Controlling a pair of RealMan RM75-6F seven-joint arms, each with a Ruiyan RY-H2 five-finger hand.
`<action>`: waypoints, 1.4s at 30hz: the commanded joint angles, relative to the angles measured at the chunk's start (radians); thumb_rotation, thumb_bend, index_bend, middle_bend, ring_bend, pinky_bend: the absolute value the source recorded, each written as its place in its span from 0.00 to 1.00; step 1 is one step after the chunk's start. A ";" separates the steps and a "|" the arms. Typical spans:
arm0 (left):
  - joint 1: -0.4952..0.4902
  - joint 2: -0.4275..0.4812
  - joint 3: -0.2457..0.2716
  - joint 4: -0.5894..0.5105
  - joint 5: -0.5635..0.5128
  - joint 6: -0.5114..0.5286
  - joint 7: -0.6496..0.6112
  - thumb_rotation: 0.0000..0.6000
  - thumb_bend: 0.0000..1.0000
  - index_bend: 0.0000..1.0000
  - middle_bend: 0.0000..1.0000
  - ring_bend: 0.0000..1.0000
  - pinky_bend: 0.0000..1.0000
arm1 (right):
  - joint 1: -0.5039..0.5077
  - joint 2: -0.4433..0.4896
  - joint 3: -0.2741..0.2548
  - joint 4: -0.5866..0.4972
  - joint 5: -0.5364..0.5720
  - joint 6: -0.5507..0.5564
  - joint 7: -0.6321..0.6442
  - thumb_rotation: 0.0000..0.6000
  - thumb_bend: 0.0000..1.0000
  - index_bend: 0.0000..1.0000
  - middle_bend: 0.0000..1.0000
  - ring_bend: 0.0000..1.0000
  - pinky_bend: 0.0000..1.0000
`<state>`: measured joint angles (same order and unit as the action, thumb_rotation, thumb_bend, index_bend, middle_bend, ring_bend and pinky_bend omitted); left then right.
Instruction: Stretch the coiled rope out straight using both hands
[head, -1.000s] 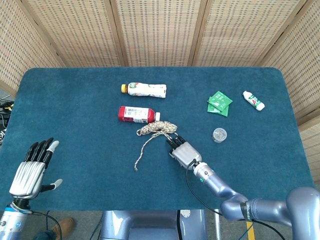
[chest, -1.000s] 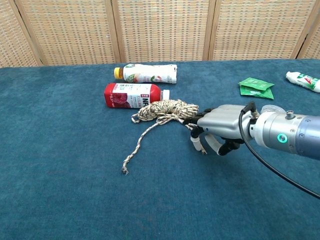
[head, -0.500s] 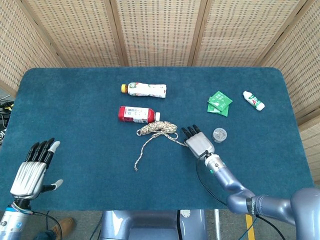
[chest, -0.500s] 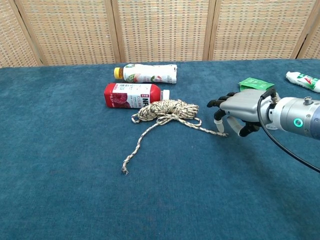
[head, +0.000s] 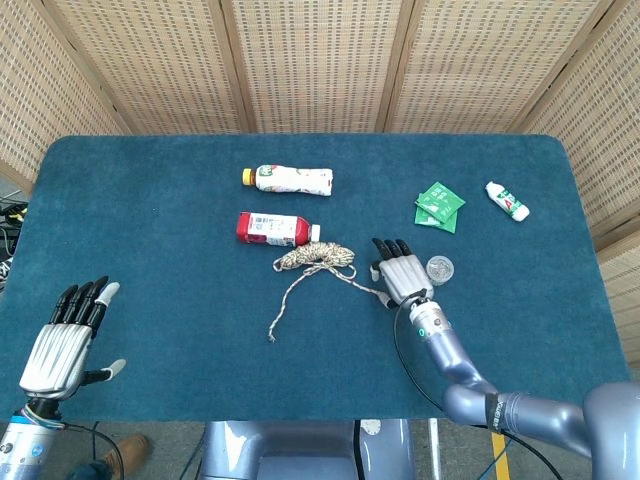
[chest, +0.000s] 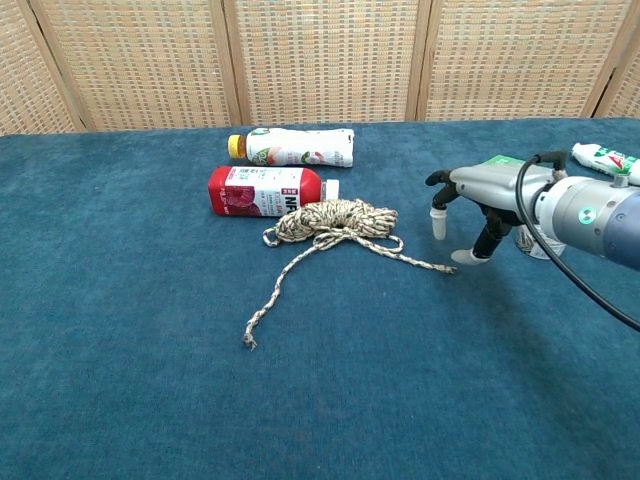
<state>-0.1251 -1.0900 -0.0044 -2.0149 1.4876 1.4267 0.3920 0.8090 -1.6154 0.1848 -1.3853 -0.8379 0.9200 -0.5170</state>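
The beige braided rope (head: 315, 255) lies mostly coiled mid-table, below the red bottle. One tail runs down-left to a loose end (chest: 247, 342). A shorter tail runs right to an end (chest: 448, 268) lying on the cloth. My right hand (head: 400, 272) hovers just right of that end, its fingers (chest: 437, 222) spread and holding nothing. Its thumb tip (chest: 466, 257) is down beside the rope end. My left hand (head: 65, 335) is at the table's near-left corner, far from the rope, fingers extended and empty. The chest view does not show it.
A red bottle (head: 268, 228) lies just behind the coil, with a white yellow-capped bottle (head: 290, 180) further back. A small clear cup (head: 438, 268) sits right beside my right hand. Green packets (head: 439, 206) and a white tube (head: 507, 200) lie at the back right.
My right hand dragged a rope tail out of the coil to the right, then let it go and rose a little further right. The left hand has not moved.
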 joint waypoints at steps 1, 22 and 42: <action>0.000 0.000 0.000 0.000 0.000 -0.001 0.000 1.00 0.00 0.00 0.00 0.00 0.00 | -0.002 -0.034 0.040 -0.002 0.091 0.005 0.012 1.00 0.32 0.46 0.00 0.00 0.00; -0.005 0.005 0.000 -0.001 -0.006 -0.009 -0.006 1.00 0.00 0.00 0.00 0.00 0.00 | 0.028 -0.125 0.086 0.037 0.255 0.026 0.006 1.00 0.36 0.48 0.00 0.00 0.00; -0.006 0.002 0.003 0.001 -0.007 -0.010 0.000 1.00 0.00 0.00 0.00 0.00 0.00 | 0.019 -0.185 0.062 0.122 0.210 0.051 -0.011 1.00 0.38 0.50 0.00 0.00 0.00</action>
<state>-0.1312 -1.0880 -0.0019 -2.0141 1.4806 1.4172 0.3913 0.8286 -1.8005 0.2464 -1.2642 -0.6282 0.9716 -0.5271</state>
